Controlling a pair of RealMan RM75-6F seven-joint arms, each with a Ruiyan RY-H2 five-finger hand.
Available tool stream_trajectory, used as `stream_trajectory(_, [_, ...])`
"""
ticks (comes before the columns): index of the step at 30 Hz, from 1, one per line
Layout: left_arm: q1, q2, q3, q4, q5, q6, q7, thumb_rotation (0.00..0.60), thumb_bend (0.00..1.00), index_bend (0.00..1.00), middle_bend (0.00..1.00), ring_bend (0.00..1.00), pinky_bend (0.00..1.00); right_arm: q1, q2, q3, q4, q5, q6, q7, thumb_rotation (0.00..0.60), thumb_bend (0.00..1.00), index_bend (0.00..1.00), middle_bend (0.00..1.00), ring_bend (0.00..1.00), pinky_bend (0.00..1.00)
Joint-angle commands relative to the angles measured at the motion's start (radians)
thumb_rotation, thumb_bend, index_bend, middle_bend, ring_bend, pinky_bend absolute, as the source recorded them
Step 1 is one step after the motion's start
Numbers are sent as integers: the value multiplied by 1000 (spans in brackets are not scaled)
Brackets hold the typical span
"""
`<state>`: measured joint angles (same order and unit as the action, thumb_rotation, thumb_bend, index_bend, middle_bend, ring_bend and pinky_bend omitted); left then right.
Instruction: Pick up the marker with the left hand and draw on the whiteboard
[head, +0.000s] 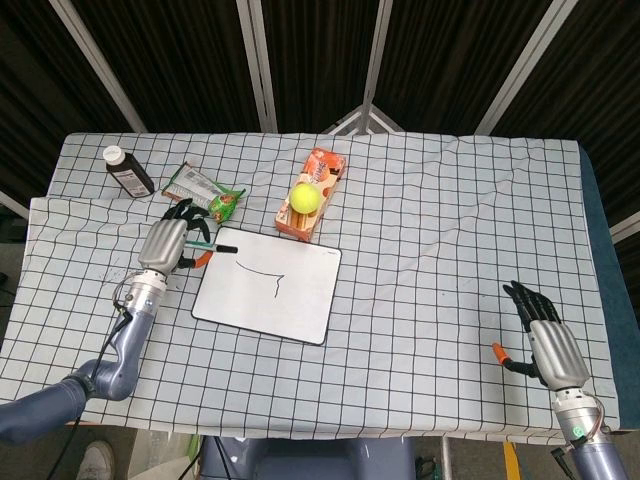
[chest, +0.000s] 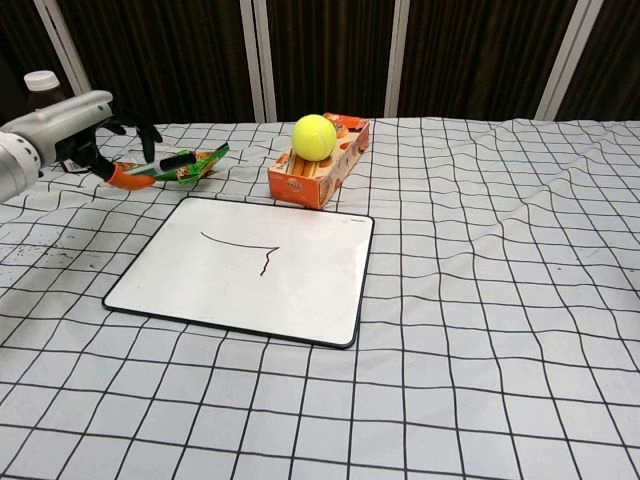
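Left hand grips the marker just off the whiteboard, line drawn; next, I judge, setting it down.

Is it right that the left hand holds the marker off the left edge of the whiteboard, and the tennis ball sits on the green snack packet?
Not quite. The left hand does hold the marker off the left edge of the whiteboard, but the tennis ball sits on the orange box, not the green snack packet. The chest view shows this plainly.
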<state>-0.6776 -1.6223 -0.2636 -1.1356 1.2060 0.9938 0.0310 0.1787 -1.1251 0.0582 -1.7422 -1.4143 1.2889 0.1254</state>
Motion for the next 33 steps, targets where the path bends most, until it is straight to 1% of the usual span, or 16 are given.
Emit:
stream_trajectory(1, [31,33,69,-25,-11,4,134,600,437,630,218,71,132,0,-1,0,-2,0,0,-1,600,327,0,0,0,0])
stream_trajectory(5, [46,20,87,-37,-50,-8,191,600,393,582,197,68,106,-1,0,1,-3,3,1,-1,600,327,0,0,0,0])
stream_trajectory(9, [57,14,96,-42,-79,-13,224,600,331,467,125,25,36,-2,1,1,-4,5,2,0,600,327,0,0,0,0])
stream_trajectory(12, [67,21,90,-62,-115,-12,250,600,281,350,47,1,4,-2,1,1,-3,3,2,0,600,327,0,0,0,0])
stream_trajectory(14, [75,32,84,-78,-139,-6,265,600,247,234,9,0,0,-1,2,1,-2,1,2,0,600,327,0,0,0,0])
stream_trajectory(15, [77,35,82,-82,-145,-4,269,600,234,183,3,0,0,-1,2,1,-2,0,2,0,600,327,0,0,0,0])
stream_trajectory(17, [88,48,76,-101,-166,4,273,600,208,50,0,0,0,-2,1,0,-1,-1,3,-1,600,326,0,0,0,0])
stream_trajectory(19, [103,66,71,-132,-186,15,271,600,204,6,0,0,0,-2,1,0,0,-3,4,-1,600,326,0,0,0,0])
stream_trajectory(23, [139,111,65,-207,-191,64,254,600,203,0,0,0,0,-3,1,-2,0,-7,6,-3,600,327,0,0,0,0])
stream_trajectory(27, [210,186,73,-342,-163,162,211,600,189,0,0,0,0,-3,1,-2,5,-10,9,-5,600,327,0,0,0,0])
stream_trajectory(28, [240,218,84,-390,-146,198,200,600,180,0,0,0,0,-3,1,-1,7,-10,9,-6,600,327,0,0,0,0])
stream_trajectory(29, [255,236,92,-415,-136,217,196,600,169,0,0,0,0,-3,0,-1,8,-10,10,-7,600,327,0,0,0,0])
stream_trajectory(30, [286,270,111,-460,-114,253,190,600,160,0,0,0,0,-3,0,-2,9,-12,10,-10,600,327,0,0,0,0])
stream_trajectory(33, [350,342,157,-539,-63,327,186,600,138,0,0,0,0,-3,-2,-4,10,-17,13,-18,600,327,0,0,0,0])
